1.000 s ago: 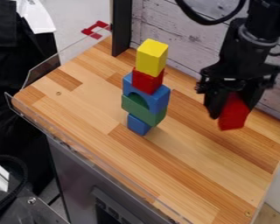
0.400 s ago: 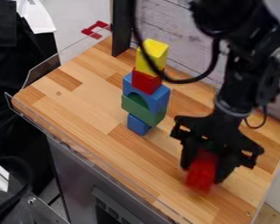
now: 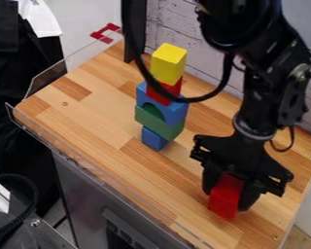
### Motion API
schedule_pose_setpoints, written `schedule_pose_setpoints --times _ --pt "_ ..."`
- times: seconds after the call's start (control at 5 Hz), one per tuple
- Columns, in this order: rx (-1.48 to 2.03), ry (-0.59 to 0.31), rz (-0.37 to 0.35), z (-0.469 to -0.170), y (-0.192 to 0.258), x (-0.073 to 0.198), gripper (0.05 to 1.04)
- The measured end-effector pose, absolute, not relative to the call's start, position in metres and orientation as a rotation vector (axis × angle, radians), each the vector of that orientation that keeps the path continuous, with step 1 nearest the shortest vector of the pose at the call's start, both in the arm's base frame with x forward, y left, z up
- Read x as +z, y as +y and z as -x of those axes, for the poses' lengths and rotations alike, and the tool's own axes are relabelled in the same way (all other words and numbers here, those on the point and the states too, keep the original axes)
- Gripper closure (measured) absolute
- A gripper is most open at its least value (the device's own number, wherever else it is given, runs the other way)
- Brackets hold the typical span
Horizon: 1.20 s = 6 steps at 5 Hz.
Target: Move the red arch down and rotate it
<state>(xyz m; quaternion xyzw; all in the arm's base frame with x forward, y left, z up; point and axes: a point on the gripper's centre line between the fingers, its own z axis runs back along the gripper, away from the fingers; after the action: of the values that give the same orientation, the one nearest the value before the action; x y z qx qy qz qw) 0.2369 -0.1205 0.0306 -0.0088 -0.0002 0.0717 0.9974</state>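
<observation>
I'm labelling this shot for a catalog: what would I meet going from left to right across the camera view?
Black cloth → red bracket-like piece → stack of coloured blocks → red block held in the gripper.

Red arch (image 3: 225, 197): plain red, gripped, long side near upright, slight tilt, toward table's (image 3: 93, 116) near right corner.

No words, labels, brand names, numbers or signs can be read on anything here
</observation>
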Motion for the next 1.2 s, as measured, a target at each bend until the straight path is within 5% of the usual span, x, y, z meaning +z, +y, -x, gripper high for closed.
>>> schedule_pose_setpoints --times 0.6,1.2 --pt "0.042 0.034 -0.062 -0.278 -0.112 0.020 0.488" --pt "0.098 0.050 -0.085 -0.280 -0.109 0.010 0.421"
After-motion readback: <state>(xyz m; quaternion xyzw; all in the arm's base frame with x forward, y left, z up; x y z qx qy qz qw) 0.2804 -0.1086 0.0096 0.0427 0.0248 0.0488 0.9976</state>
